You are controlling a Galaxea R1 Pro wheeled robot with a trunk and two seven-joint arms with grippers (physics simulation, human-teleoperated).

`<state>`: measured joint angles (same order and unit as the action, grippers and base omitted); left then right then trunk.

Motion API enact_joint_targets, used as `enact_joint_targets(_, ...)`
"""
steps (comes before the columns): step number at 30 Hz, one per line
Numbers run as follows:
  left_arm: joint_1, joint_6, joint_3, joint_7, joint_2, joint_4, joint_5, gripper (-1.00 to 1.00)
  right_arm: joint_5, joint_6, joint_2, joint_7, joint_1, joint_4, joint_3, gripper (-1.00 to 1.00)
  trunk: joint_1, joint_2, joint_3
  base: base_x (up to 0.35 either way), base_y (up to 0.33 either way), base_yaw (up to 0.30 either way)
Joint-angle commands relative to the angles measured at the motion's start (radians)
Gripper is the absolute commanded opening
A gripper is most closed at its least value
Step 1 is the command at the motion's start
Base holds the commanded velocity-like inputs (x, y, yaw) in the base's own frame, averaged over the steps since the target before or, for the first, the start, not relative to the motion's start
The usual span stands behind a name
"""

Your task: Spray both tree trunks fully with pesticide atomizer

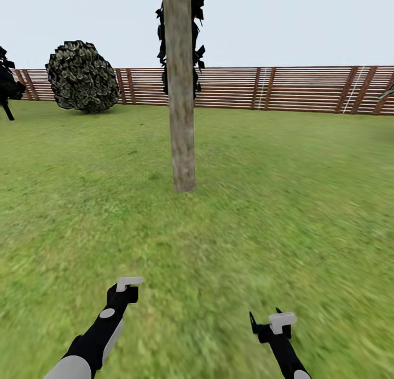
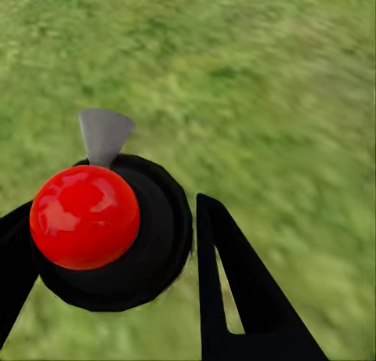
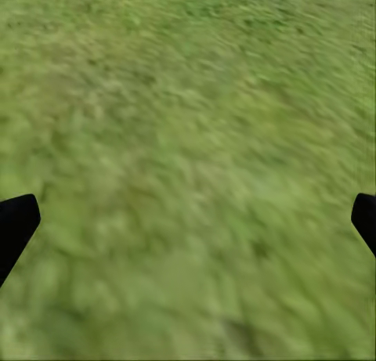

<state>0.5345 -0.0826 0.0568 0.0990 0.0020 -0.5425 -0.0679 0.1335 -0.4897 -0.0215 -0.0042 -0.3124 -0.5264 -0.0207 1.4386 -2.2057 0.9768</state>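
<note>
Setting: open lawn (image 1: pixel 284 214), green with yellowish mottling, filling the foreground and running back to the boundary. Grass texture blurred in both wrist views. Boundary: brown fence (image 1: pixel 284 88) of horizontal slats, spanning the full width at the far edge, with darker posts at intervals and two pale streaks on its panels. Round bush (image 1: pixel 82 76), dark and speckled, stands just in front of the fence at far left. Sky (image 1: pixel 295 23) pale grey-blue, uniform. Light flat and even.
</note>
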Motion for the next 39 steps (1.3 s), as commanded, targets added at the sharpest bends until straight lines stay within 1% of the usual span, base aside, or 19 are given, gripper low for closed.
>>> enact_joint_targets(1, 0.001, -0.003, 0.001, 0.002, 0.000, 0.001, -0.007, -1.00, 0.008, -0.003, 0.000, 0.000, 0.000, 0.000, -0.002, 1.00, 0.000, 0.000, 0.001, 0.338, 0.073, 0.153)
enact_joint_targets(7, 0.001, -0.003, 0.001, 0.002, 0.000, 0.001, -0.007, -1.00, 0.008, -0.003, 0.000, 0.000, 0.001, 0.000, -0.002, 1.00, 0.000, 0.000, 0.001, 0.338, 0.073, 0.088)
enact_joint_targets(39, 0.001, -0.003, 0.001, 0.002, 0.000, 0.000, -0.007, -1.00, 0.009, -0.003, 0.000, 0.001, 0.000, 0.002, -0.001, 1.00, 0.000, 0.000, 0.001, 0.338, 0.073, 0.003)
